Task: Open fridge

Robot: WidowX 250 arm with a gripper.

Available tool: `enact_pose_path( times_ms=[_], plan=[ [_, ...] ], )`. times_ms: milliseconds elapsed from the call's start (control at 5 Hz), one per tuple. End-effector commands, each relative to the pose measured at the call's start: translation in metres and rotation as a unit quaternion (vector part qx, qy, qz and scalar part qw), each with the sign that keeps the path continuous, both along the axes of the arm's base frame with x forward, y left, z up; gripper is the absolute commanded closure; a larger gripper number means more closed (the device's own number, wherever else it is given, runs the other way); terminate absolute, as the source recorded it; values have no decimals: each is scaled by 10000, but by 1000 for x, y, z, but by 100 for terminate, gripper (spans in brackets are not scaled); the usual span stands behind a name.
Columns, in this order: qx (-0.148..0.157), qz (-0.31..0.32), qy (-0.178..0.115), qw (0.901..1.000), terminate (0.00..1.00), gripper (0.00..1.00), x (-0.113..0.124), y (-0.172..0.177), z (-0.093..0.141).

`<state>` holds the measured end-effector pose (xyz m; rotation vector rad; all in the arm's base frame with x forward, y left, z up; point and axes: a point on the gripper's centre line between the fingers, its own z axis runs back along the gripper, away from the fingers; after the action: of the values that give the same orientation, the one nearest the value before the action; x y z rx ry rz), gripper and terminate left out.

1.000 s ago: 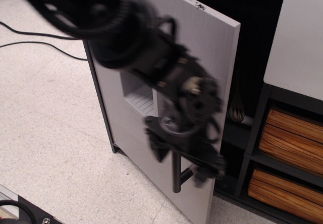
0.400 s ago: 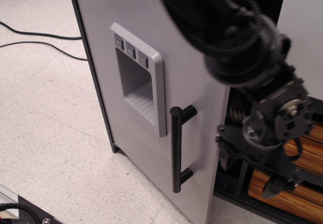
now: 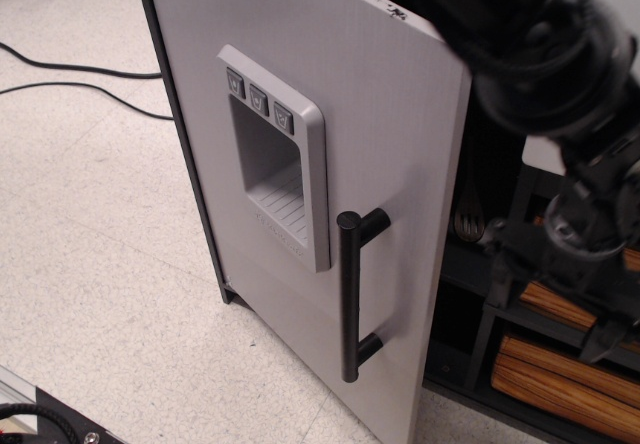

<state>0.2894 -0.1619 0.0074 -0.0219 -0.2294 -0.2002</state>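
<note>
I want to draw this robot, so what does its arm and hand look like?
The chunky black robot arm is made of rounded, blurry-looking segments, with thin black cables looping along it. Lower down, its black hand is blocky and mechanical, with a round joint and dark angular parts. No bright colours, stickers or writing show on it. It is too blurred to see finer details.

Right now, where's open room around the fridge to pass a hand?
Free: bare floor left of the fridge door, below the two cables. Crowded: the dark gap past the door's right edge, where the blurred gripper hangs in front of the basket shelves.
</note>
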Motion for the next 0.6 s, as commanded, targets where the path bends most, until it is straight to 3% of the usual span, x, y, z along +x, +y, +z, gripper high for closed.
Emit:
enact_pose_path(
  times_ms=[0,200,400],
  plan=[
    [28,437,-225,9988,0,0,27,29,30],
    [57,661,-179,9976,0,0,26,50,40],
    [89,720,-89,9973,0,0,3,77,54]
  ],
)
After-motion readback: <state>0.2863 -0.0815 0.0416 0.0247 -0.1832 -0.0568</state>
